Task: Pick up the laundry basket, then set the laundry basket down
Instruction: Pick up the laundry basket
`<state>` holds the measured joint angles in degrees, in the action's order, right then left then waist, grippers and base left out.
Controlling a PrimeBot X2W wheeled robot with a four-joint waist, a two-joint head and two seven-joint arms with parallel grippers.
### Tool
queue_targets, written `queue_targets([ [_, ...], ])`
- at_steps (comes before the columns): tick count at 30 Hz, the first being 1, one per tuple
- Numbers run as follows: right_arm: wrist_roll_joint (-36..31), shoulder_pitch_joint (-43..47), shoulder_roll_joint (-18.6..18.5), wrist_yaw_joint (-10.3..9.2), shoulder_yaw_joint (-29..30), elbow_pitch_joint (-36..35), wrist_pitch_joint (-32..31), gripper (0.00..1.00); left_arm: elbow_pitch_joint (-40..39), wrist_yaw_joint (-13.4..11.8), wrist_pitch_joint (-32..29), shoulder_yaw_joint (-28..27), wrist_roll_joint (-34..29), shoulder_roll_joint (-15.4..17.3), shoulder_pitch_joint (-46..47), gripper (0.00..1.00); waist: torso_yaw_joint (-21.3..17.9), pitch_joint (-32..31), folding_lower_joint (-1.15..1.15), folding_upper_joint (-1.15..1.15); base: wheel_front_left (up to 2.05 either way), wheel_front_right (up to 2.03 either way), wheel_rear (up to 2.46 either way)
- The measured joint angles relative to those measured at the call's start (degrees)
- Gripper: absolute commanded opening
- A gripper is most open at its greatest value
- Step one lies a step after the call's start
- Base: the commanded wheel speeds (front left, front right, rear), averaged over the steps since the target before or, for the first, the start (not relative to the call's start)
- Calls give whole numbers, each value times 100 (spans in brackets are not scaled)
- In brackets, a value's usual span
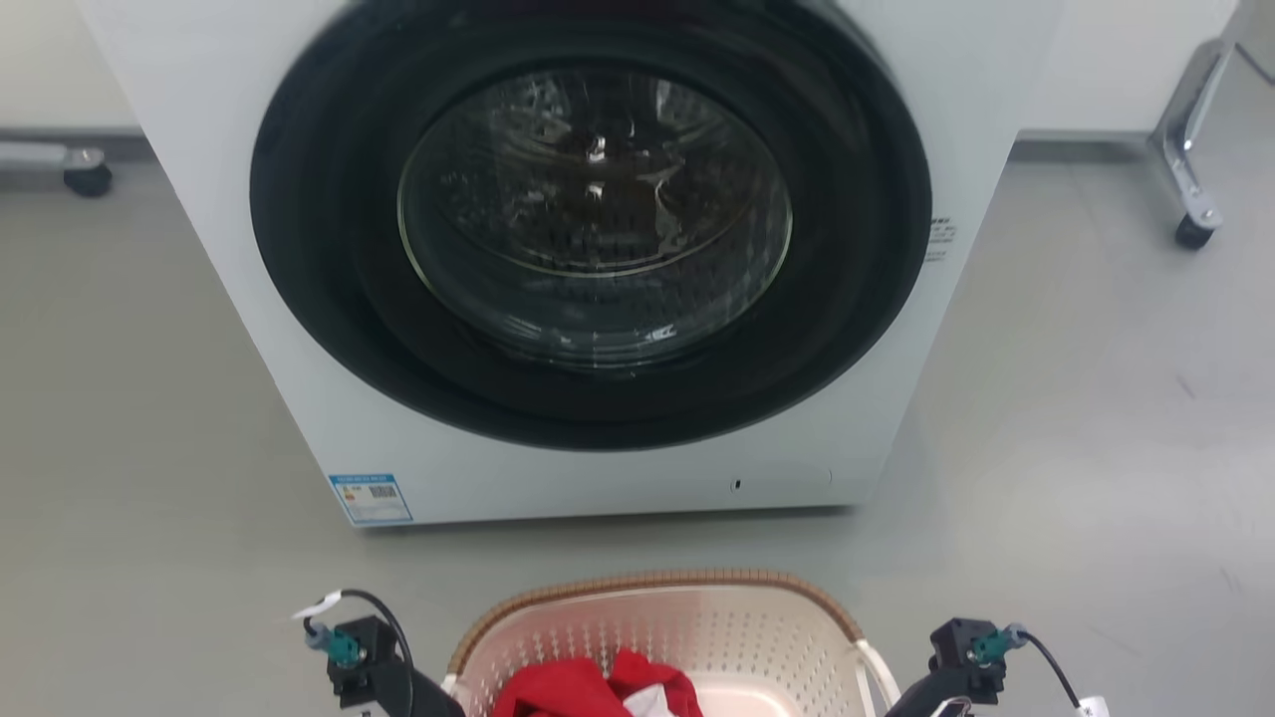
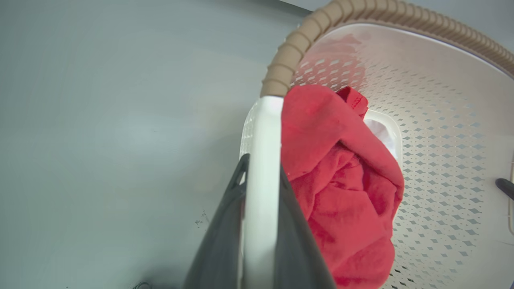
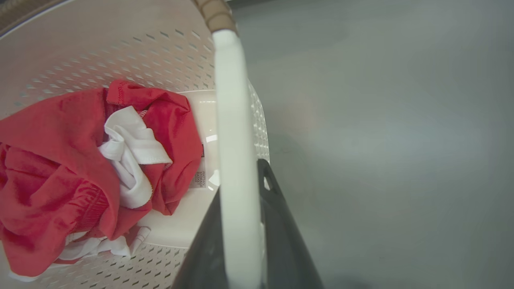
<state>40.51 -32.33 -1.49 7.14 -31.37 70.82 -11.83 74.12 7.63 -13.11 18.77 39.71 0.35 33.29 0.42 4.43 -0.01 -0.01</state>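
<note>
We clench our left tool (image 2: pixel 262 172) and right tool (image 3: pixel 241 176) on the laundry basket's (image 1: pixel 767 637) white loop handles (image 2: pixel 263 132), so we judge grasping done, setting down left.

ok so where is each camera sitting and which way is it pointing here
Head view: on the head, facing forward and down at the white front-loading washing machine and grey floor; dark wrists at the bottom corners flank the cream-white perforated plastic laundry basket.
Left wrist view: looks along the left gripper, fingers closed on a white loop handle.
Right wrist view: along the right gripper, closed on the opposite handle.
Shared: both wrist views show the crumpled red garment in the basket.
</note>
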Motion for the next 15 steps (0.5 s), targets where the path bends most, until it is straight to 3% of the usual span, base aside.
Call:
queue_targets([
  [15, 310, 366, 23, 2, -7, 65, -382, 0, 14, 1, -260, -35, 65, -3, -399, 0, -125, -647, 1, 0, 0, 0, 0],
])
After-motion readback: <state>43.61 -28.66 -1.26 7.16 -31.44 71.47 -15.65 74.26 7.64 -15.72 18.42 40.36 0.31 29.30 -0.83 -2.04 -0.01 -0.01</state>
